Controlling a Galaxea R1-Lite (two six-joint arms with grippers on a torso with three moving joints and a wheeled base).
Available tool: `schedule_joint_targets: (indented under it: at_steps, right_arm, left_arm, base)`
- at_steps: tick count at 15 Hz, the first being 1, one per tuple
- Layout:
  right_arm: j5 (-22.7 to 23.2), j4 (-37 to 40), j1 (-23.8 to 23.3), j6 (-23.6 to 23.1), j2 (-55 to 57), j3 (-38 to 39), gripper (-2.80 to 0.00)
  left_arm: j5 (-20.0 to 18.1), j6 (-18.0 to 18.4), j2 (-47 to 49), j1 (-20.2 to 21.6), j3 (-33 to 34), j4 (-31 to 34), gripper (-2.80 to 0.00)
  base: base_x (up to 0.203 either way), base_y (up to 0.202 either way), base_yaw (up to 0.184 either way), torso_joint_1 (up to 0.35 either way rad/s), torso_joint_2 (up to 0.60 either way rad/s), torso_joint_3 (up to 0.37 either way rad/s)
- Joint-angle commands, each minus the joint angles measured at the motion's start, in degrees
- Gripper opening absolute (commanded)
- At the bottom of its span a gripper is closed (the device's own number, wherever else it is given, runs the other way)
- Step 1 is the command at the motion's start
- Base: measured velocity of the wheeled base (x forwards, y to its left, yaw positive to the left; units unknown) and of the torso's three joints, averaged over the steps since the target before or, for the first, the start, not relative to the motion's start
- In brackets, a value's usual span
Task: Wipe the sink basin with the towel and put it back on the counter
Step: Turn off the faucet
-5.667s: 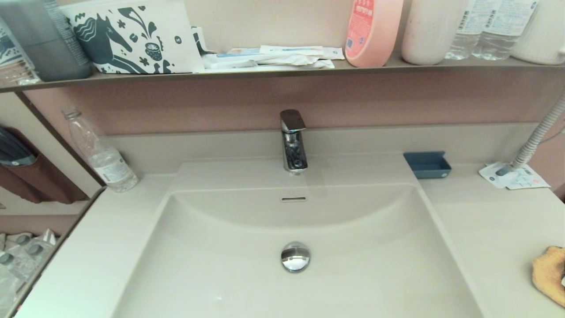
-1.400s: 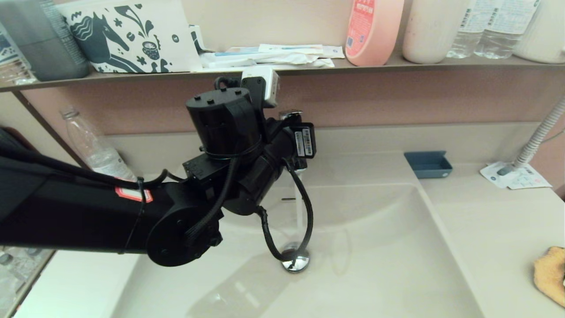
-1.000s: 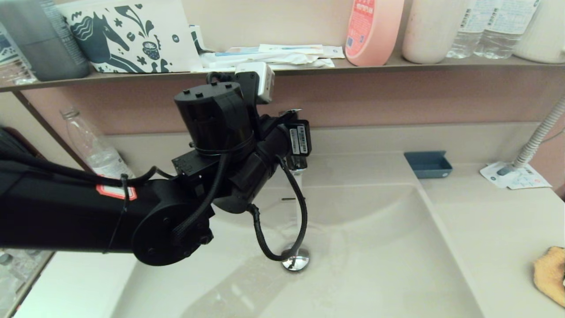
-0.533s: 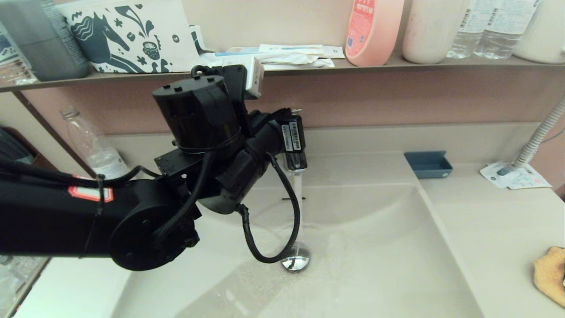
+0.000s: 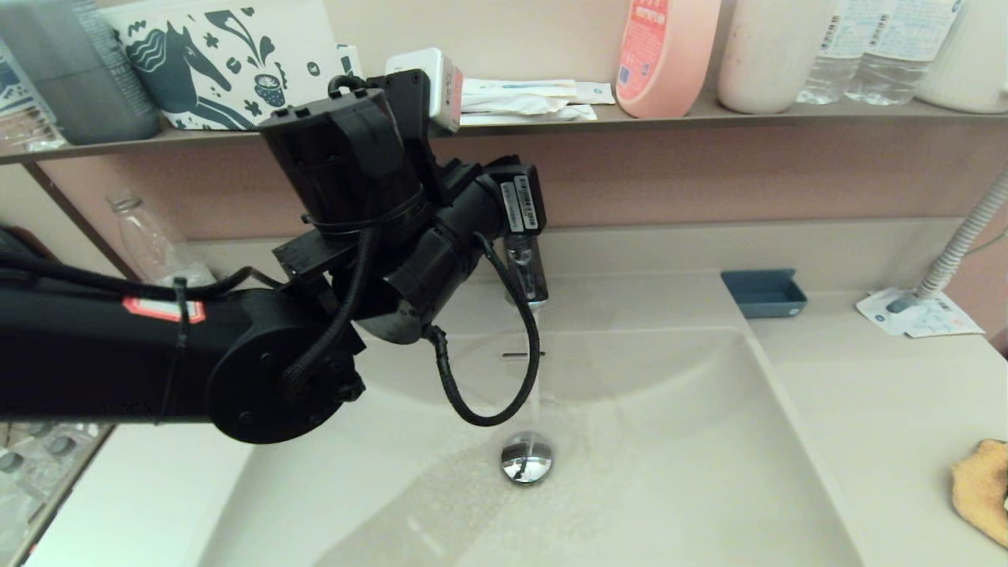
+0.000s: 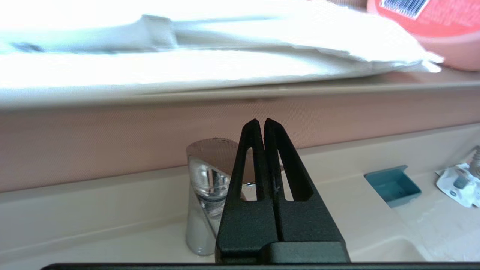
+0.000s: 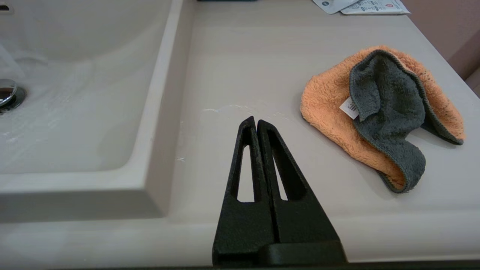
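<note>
Water (image 5: 536,378) runs from the chrome faucet (image 5: 526,272) into the cream sink basin (image 5: 669,441), wetting it around the round drain plug (image 5: 526,461). My left arm (image 5: 354,260) reaches over the basin. Its gripper (image 6: 261,120) is shut and empty, level with the faucet's handle (image 6: 213,150) and just beside it. The orange-tan and dark grey towel (image 7: 378,112) lies crumpled on the counter (image 7: 240,75) right of the basin; it shows at the head view's right edge as the towel (image 5: 980,488). My right gripper (image 7: 257,120) hovers shut over the counter's front edge, apart from the towel.
A dark shelf (image 5: 709,116) above the faucet carries a pink bottle (image 5: 665,55), white packets (image 5: 520,98) and other bottles. A blue tray (image 5: 762,293) sits behind the basin's right corner, a hose with paper packets (image 5: 917,315) further right, and a plastic bottle (image 5: 169,264) at the left.
The left arm came in over the basin and water started running. In the last second the arm has lifted and drawn back leftward from the faucet; the water still runs.
</note>
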Motion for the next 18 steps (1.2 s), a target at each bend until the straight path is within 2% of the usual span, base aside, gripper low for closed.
schedule_joint_targets:
  at_steps: [1,6,11,18]
  right_arm:
    - [0.0,0.0,0.0,0.0,0.0,0.0,-2.8]
    - [0.0,0.0,0.0,0.0,0.0,0.0,-2.8]
    - [0.0,0.0,0.0,0.0,0.0,0.0,-2.8]
    - [0.0,0.0,0.0,0.0,0.0,0.0,-2.8]
  left_arm:
    - [-0.4,0.1,1.6,0.1,-0.5,-0.2,-2.8]
    - [-0.5,0.0,3.4,0.5,-1.5,-0.3,-2.8]
    - [-0.5,0.0,3.1,-0.4,2.7,-0.2,-2.8]
    - [-0.1,0.2,0.2,-4.1,7.7,-0.3,-2.8]
  base:
    - [0.0,0.0,0.0,0.0,0.0,0.0]
    - [0.0,0.0,0.0,0.0,0.0,0.0]
    - [0.0,0.0,0.0,0.0,0.0,0.0]
    - [0.0,0.0,0.0,0.0,0.0,0.0]
